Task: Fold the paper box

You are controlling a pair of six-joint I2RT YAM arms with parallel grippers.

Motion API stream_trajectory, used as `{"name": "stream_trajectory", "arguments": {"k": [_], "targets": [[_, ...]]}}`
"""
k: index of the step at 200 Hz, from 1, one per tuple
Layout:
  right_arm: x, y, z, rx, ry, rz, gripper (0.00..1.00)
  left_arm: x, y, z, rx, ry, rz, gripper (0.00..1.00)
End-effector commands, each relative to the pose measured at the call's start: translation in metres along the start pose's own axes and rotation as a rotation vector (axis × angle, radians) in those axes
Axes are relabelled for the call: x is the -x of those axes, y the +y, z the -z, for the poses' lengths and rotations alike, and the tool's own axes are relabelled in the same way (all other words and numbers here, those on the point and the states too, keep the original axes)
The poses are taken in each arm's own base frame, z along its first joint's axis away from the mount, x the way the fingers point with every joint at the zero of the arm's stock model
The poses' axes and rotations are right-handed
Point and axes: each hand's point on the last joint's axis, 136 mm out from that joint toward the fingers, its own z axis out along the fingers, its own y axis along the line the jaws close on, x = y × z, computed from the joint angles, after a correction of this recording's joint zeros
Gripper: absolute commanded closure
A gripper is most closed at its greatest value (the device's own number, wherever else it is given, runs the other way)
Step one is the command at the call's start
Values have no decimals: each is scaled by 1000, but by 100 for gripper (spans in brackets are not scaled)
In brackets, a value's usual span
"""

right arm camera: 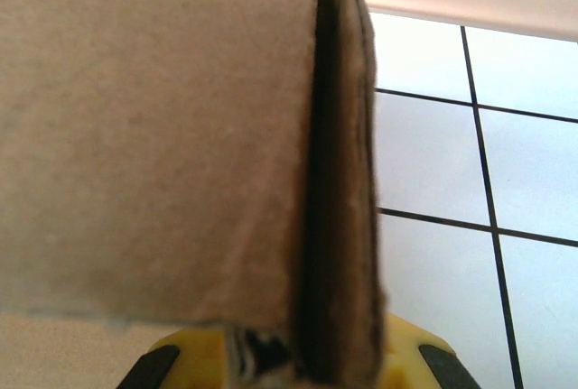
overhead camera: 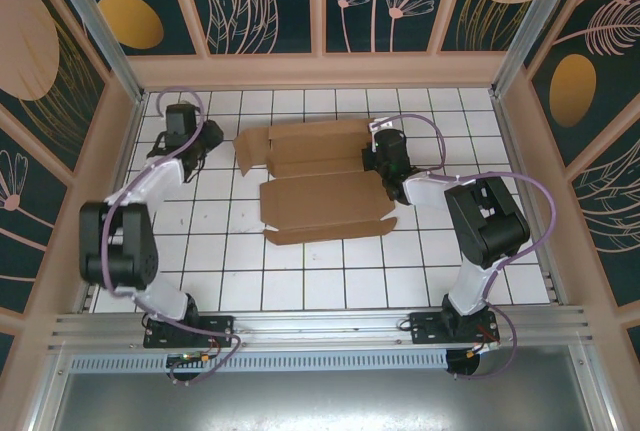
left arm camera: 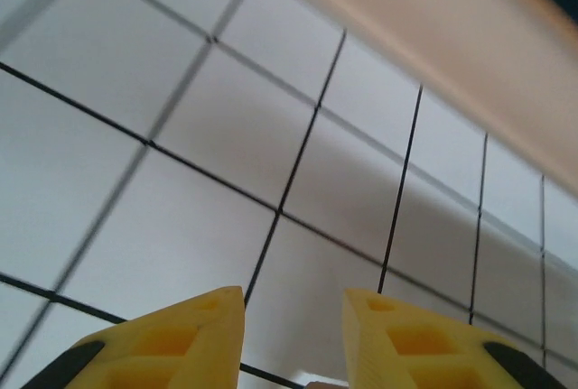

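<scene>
Two flap layers of the paper box [overhead camera: 320, 201] are sitting pinched in your right gripper [right arm camera: 293, 360], so you're needing the part-open, empty left gripper [left arm camera: 293, 335] bracing its left end.

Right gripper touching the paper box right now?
Touching. Right wrist view: the right gripper has a doubled-over edge of the paper box pinched between its yellow fingers, with no gap showing.
</scene>
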Motion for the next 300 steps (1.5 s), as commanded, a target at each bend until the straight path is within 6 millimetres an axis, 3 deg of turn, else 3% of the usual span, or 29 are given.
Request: {"name": "stream_trajectory", "arguments": {"k": [1,21,54,70,119,154,218,268,300], "targets": [[-8,2,4,26,45,28,100,-21,-21,-24,-122,144,-78,67],[-7,4,4,34,49,30,100,-35,-23,-28,-170,189,-80,68],[-7,6,1,43,54,25,100,-64,-29,-12,-239,233,-46,66],[-7,8,0,48,55,24,100,-65,-41,2,-274,224,-70,64],[-9,12,-7,60,81,21,100,-85,-65,8,-308,270,-147,64],[-9,11,-9,50,90,20,100,-89,-67,15,-301,273,-166,63],[-13,8,-18,61,137,20,100,-80,-28,15,-93,222,-141,60],[-20,13,-34,61,293,17,100,-72,-21,1,-93,238,-60,61],[-18,17,-35,81,343,25,100,-67,-27,-1,-131,238,-64,61]]}}
